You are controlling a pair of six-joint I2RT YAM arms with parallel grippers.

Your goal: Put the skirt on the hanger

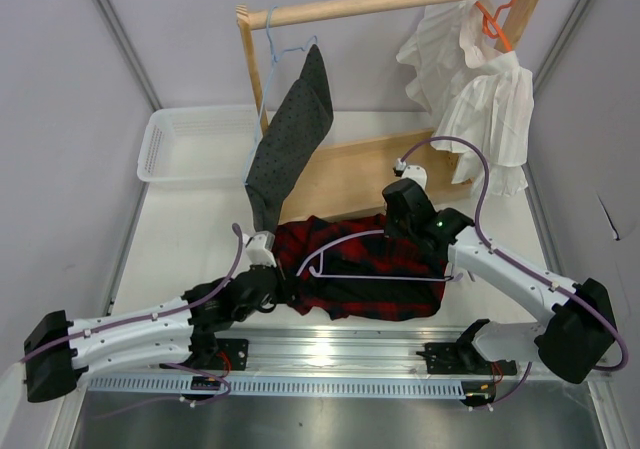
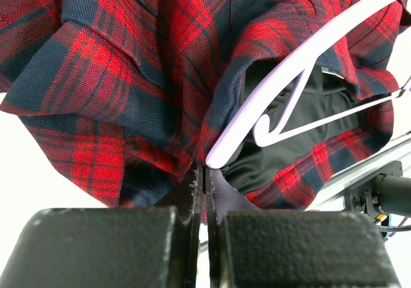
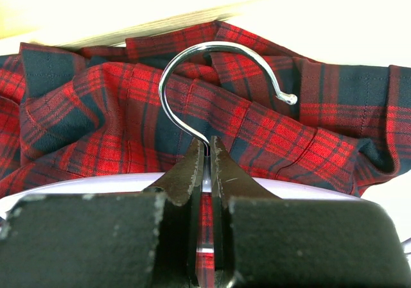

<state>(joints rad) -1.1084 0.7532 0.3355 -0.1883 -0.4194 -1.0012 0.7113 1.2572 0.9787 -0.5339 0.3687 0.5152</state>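
On the table before the rack, with right gripper clamped on the hanger neck under the hook and left gripper pinching the skirt edge beside the hanger tip, draw that edge slowly over the tip, holding the hanger steady.

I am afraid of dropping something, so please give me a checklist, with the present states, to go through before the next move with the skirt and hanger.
1. Right pincer shut on the hanger just below its hook: ok.
2. Left pincer shut on the skirt edge: ok.
3. Hook free of cloth: ok.
4. Skirt hung on hanger: not ok, hanger lies mostly on top of it.
5. Bare stretch on the wooden rail: ok.
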